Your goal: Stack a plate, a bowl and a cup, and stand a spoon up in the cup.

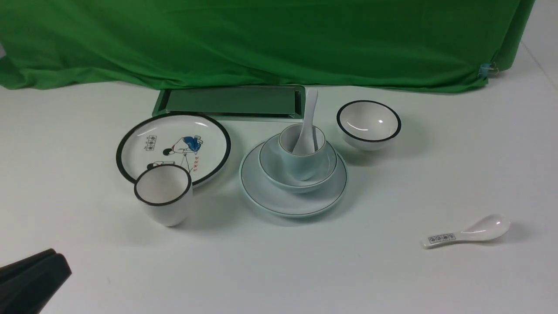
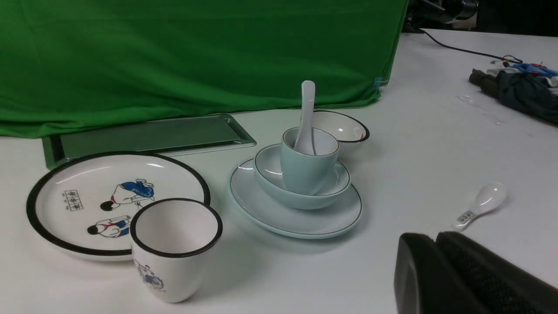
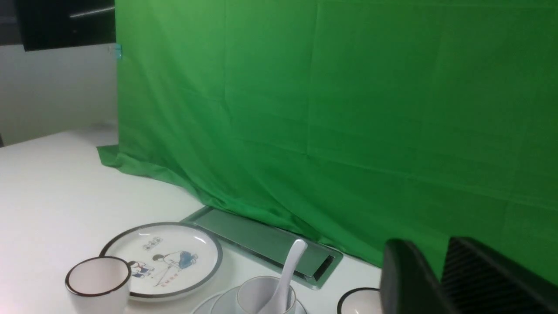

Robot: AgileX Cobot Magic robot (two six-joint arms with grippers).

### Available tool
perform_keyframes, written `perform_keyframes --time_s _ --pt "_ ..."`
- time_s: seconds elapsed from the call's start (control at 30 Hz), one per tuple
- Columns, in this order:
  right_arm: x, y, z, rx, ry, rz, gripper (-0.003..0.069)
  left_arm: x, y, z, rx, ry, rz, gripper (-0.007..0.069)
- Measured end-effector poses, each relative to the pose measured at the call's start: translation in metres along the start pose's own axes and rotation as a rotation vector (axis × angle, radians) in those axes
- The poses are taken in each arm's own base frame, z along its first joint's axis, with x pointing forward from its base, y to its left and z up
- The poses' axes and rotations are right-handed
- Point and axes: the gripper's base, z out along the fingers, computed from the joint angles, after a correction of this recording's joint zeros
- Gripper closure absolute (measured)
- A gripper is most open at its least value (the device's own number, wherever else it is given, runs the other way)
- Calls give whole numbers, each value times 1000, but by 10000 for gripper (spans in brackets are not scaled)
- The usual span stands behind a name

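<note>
On the white tabletop [image 1: 279, 270], the plate [image 1: 261, 194] carries the bowl [image 1: 269, 162], the bowl the cup [image 1: 298, 165], whose wall props the spoon [image 1: 310, 109] upright; we judge it finished. Left tool [image 2: 433, 239] together, right tool [image 3: 431, 248] apart, empty.

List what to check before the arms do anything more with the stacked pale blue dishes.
1. The bowl sits on the plate: ok.
2. The cup sits in the bowl: ok.
3. The spoon stands in the cup, handle up: ok.
4. The right fingers are apart and hold nothing: ok.
5. The left fingers are together, empty and away from the stack: ok.
6. The cup is dead upright: cannot tell.
</note>
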Motion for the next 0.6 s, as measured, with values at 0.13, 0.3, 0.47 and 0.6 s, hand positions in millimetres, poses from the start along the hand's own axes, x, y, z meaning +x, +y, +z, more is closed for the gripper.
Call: perform_keyframes --time_s 0.13,0.3,0.47,0.6 --pt "0 0 0 0 0 0 468 0 0 0 1 0 -2 635" --pt "0 0 0 0 -1 0 452 0 0 0 1 0 -2 635" --pt "-2 -1 -1 11 -20 -23 443 0 0 0 1 0 -2 635" --pt "-4 -4 -11 66 -148 -74 455 0 0 0 1 0 -2 634"
